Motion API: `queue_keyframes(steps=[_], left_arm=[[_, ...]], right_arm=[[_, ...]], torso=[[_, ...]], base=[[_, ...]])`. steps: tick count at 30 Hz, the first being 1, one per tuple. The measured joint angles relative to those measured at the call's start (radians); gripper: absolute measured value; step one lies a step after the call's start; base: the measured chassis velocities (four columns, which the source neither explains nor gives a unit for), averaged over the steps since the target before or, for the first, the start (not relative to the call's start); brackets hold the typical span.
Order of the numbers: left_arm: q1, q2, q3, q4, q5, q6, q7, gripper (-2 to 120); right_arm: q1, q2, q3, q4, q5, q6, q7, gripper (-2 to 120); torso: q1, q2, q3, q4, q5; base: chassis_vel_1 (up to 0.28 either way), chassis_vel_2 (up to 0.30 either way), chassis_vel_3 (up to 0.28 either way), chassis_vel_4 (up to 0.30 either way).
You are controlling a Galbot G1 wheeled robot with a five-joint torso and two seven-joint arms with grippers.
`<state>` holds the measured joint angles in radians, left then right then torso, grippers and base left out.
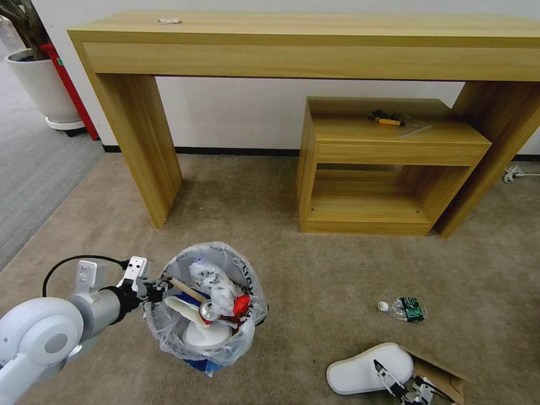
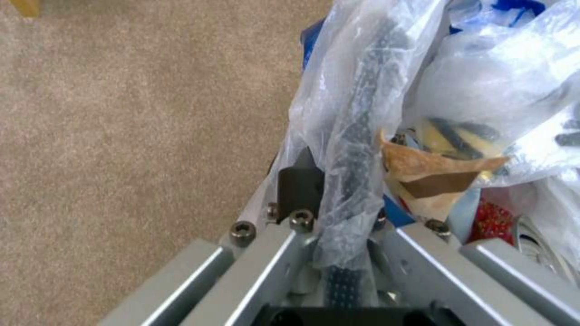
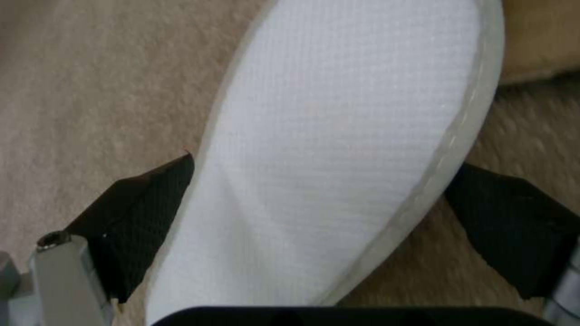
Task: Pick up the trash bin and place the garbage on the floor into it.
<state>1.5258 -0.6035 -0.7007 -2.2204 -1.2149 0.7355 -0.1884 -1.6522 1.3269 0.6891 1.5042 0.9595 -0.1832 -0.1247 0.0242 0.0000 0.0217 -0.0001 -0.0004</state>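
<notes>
On the beige carpet (image 1: 315, 281), before a long wooden desk (image 1: 304, 45) and a low wooden shelf unit (image 1: 388, 163): trash bin (image 1: 205, 304), lined with a crinkly clear bag carrying blue print too crumpled to read. Heaped inside: a white foam insole (image 1: 188, 309), a crushed red can (image 1: 209, 311), crumpled white wrapping, a light stick, something red. Left gripper (image 1: 160, 287) pinched tight on the bin's left rim; in the left wrist view, fingers (image 2: 299, 181) pressed against the black rim wall and bag film (image 2: 350, 149), torn brown paper (image 2: 435, 174) just within. Right of the bin, well apart, a squashed clear bottle (image 1: 402, 309) with a green label, its lettering too small to make out. Nearer, a second white insole (image 1: 365, 368) flat on the carpet, a cardboard piece (image 1: 441, 377) just beside it. Right gripper (image 1: 396, 385) spread wide, straddling the insole's end; in the right wrist view, black pads (image 3: 145, 213) on either side of the insole (image 3: 338, 149), touching or nearly so. On the shelf unit's top, a small yellow-black tool (image 1: 387, 118).
</notes>
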Motion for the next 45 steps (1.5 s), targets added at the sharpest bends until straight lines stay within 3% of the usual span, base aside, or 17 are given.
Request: queue_keyframes(steps=[3,11,18,20,22,24,26,31,39,45], left_arm=[[0.000,0.002,0.000,0.000,-0.001,0.000,0.000,0],[-0.004,0.002,0.007,0.001,-0.007,0.000,0.002,0],[-0.012,0.008,0.009,0.001,-0.017,0.000,0.004,0],[-0.013,0.008,0.009,0.001,-0.019,0.000,0.003,0],[-0.019,0.008,0.009,0.002,-0.024,0.000,0.003,0],[-0.020,0.008,0.009,0.002,-0.024,0.000,0.002,0],[-0.020,0.008,0.009,0.001,-0.025,0.000,0.001,0],[-0.022,0.003,0.008,-0.010,-0.028,0.000,-0.004,0],[-0.030,-0.004,0.021,-0.017,-0.028,0.000,-0.015,0],[-0.046,-0.006,0.036,-0.022,-0.028,0.000,-0.025,0]], right_arm=[[0.013,0.001,-0.001,-0.010,-0.026,0.011,-0.008,100],[0.042,0.003,-0.015,-0.022,-0.064,0.023,-0.009,74],[0.074,0.003,-0.020,-0.030,-0.092,0.028,0.008,43],[0.078,0.003,-0.020,-0.031,-0.093,0.028,0.009,41],[0.094,0.002,-0.019,-0.036,-0.098,0.028,0.017,28],[0.097,0.002,-0.019,-0.037,-0.100,0.028,0.020,27],[0.106,0.001,-0.014,-0.037,-0.112,0.026,0.026,15],[0.121,-0.002,0.011,-0.002,-0.166,0.028,0.030,1],[0.148,-0.018,0.086,0.136,-0.246,0.011,-0.016,0],[0.164,-0.073,0.113,0.319,-0.297,0.004,-0.055,0]], torso=[[0.000,0.000,0.000,0.0000,0.0000],[0.000,0.000,0.000,0.0000,0.0000],[0.000,0.000,0.000,0.0000,0.0000],[0.000,0.000,0.000,0.0000,0.0000],[0.000,0.000,0.000,0.0001,0.0000],[0.000,0.000,0.000,0.0001,0.0000],[0.000,0.000,0.000,0.0000,0.0001],[0.000,0.000,0.000,0.0001,0.0001],[0.000,0.000,0.000,0.0000,0.0000],[0.000,0.000,0.000,0.0001,0.0000]], base=[[0.000,0.000,0.000,0.000],[0.000,0.000,0.000,0.000],[0.000,0.000,0.000,0.000],[0.000,0.000,0.000,0.000],[0.000,0.000,0.000,0.000],[0.000,0.000,0.000,0.000],[0.000,0.000,0.000,0.000],[0.000,0.000,0.000,0.000],[0.000,0.000,0.000,0.000],[0.000,0.000,0.000,0.000]])
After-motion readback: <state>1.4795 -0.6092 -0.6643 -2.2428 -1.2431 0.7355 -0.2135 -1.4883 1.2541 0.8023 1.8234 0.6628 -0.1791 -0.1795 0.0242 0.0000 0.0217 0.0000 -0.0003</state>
